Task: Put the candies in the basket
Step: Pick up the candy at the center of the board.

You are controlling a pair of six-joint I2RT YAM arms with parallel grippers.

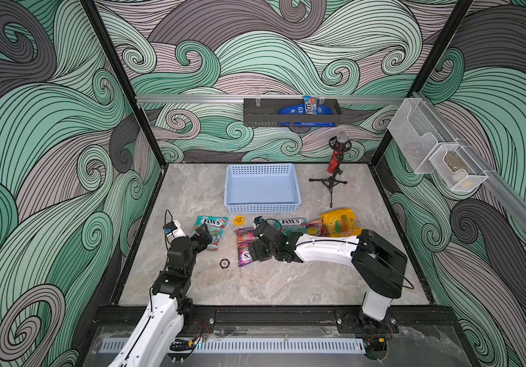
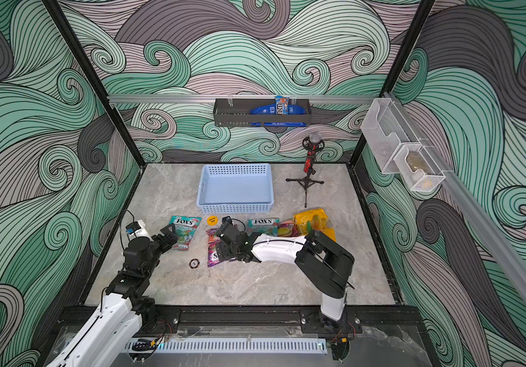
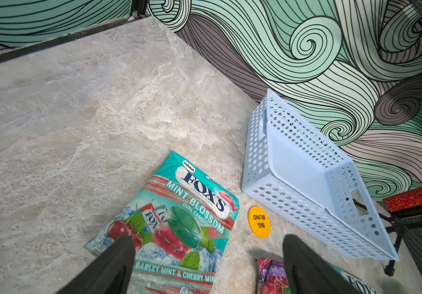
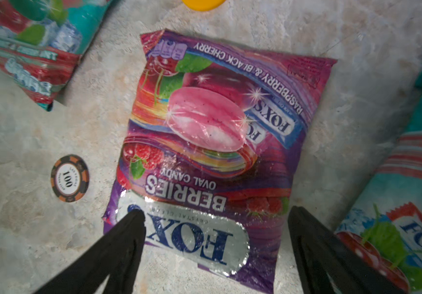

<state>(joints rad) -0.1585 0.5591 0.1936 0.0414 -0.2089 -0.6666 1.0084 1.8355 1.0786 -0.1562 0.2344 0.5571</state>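
Observation:
Five candies lie in a row in front of the light blue basket (image 1: 263,208), which holds nothing. From the left they are a teal FOX'S bag (image 1: 212,224), a purple FOX'S bag (image 1: 243,254), a second teal bag (image 1: 293,224), an orange-red bag (image 1: 315,228) and a yellow bag (image 1: 341,222). My left gripper (image 3: 207,241) is open low over the first teal bag (image 3: 179,224), one finger above it and the other above bare table. My right gripper (image 4: 216,213) is open, its fingers straddling the purple bag (image 4: 212,122) at its FOX'S end. Neither holds anything.
A small yellow disc (image 1: 238,220) and a poker chip (image 1: 224,263) lie among the bags. A red microphone on a tripod (image 1: 336,159) stands right of the basket. A dark shelf tray (image 1: 261,119) with blue packets hangs on the back wall, and wire-mesh bins (image 1: 439,152) on the right wall.

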